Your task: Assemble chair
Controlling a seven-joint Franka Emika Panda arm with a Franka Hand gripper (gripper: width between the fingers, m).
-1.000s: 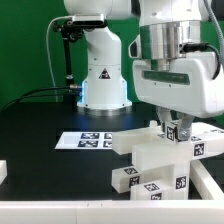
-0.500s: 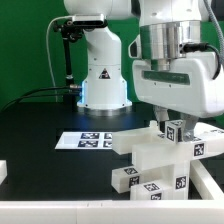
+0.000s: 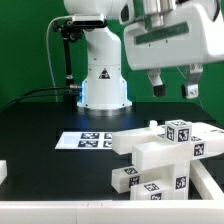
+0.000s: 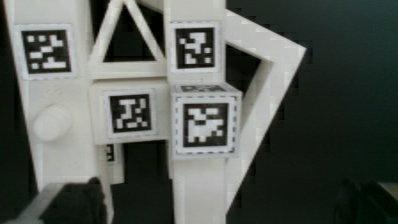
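No container shows in either view; everything rests straight on the black worktop [image 3: 40, 125].

In the exterior view the chair [image 3: 165, 155] sits near the front edge, toward the exterior view's right: a stack of white blocky parts with a slab on top, a tagged cube [image 3: 181, 131] at its upper end, and a tagged bar [image 3: 150, 181] low at the front. The gripper [image 3: 174, 84] hangs above it, well apart from the parts, its two dark fingers [image 3: 157, 82] spread wide with nothing between them. Just behind the chair, toward the exterior view's left, the marker board [image 3: 88, 140] lies flat on the worktop. Another small white part [image 3: 3, 172] is cut off at the exterior view's left edge.

Only the exterior view shows the arm's white base [image 3: 103, 78], the green backdrop and the marker board. The wrist view alone looks onto the chair from close up, showing four tags on its bars and blocks and the dark gaps between the bars; two blurred dark fingertips show at the picture's edge.
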